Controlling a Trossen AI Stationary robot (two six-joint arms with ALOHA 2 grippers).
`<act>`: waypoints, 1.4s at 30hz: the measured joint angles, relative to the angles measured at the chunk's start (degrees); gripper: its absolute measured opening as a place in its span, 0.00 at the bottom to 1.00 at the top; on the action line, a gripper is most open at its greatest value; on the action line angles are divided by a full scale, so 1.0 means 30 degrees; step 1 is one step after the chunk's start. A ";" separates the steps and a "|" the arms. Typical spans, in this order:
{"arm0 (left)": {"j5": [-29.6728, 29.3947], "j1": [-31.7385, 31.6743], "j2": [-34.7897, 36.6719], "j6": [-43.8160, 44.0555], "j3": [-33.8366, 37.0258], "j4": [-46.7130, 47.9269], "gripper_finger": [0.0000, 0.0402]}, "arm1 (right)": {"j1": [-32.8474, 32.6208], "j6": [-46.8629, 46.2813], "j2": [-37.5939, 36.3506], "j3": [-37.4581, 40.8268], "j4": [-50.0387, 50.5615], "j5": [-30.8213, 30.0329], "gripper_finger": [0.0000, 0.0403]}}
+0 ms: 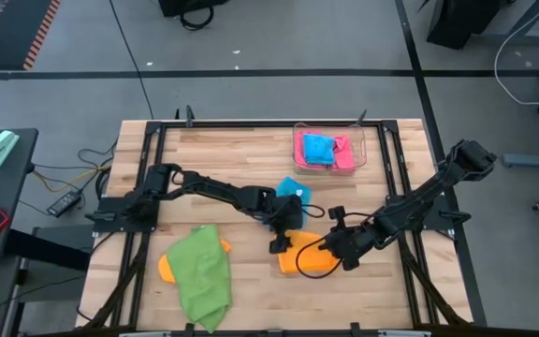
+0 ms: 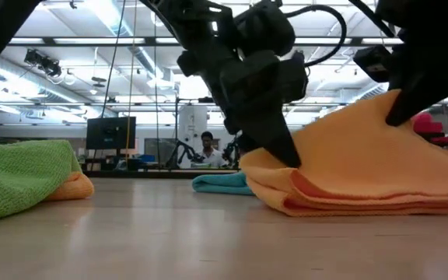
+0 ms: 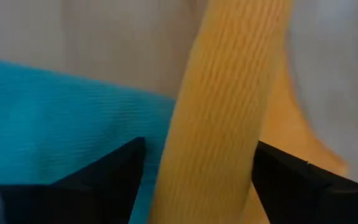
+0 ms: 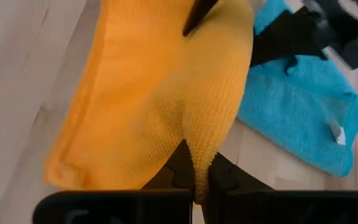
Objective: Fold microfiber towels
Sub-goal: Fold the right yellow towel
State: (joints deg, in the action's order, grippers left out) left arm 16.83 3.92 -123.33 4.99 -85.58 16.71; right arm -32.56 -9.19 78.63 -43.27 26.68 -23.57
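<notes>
At the table's near edge, toward seven o'clock in the high view, a green towel lies crumpled over a second orange cloth whose edge peeks out beside it. Just past it, near five o'clock of centre, the orange towel lies folded over. The right gripper is clamped shut on a pinch of it; the right wrist view shows that pinch drawn into a narrow ridge between its fingers. The left gripper stands at the towel's nine o'clock edge with its jaws spread wide, and the left wrist view shows a band of orange towel running between the parted fingers without being squeezed. The low view alone shows the towel's stacked layers. A blue towel lies behind, at centre. Farthest, at one o'clock, the clear tray holds a pink towel with a folded blue cloth on top.
</notes>
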 joint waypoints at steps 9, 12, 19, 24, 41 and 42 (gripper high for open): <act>0.0493 0.0286 0.0058 0.0429 -0.0036 0.1117 0.49 | -0.0025 0.0015 0.0000 -0.0078 0.0126 0.0000 0.03; 0.0515 0.0291 0.0058 0.1086 -0.0036 0.1236 0.37 | -0.0124 0.0187 0.0000 -0.0078 0.0294 0.0001 0.03; 0.0881 0.0708 0.0306 0.5777 -0.0036 0.1356 0.04 | 0.0594 0.0081 0.0000 0.0025 0.0239 0.0000 0.04; 0.1014 0.1456 0.0306 0.7599 -0.0036 0.1370 0.11 | 0.2091 -0.2123 0.0000 0.0422 0.1996 0.0384 0.18; -0.1371 0.3600 0.0286 1.3638 -0.0036 0.0103 0.09 | -0.2401 -0.5612 0.1734 0.1222 -0.7314 -0.5629 0.47; -0.1720 0.3756 0.0284 1.3749 -0.0036 0.0093 0.10 | -0.2491 -0.5602 0.2428 0.1284 -0.8176 -0.5705 0.47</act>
State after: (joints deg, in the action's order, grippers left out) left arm 11.67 15.19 -122.48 46.24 -85.69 16.99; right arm -40.03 -26.00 85.91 -39.42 2.15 -40.69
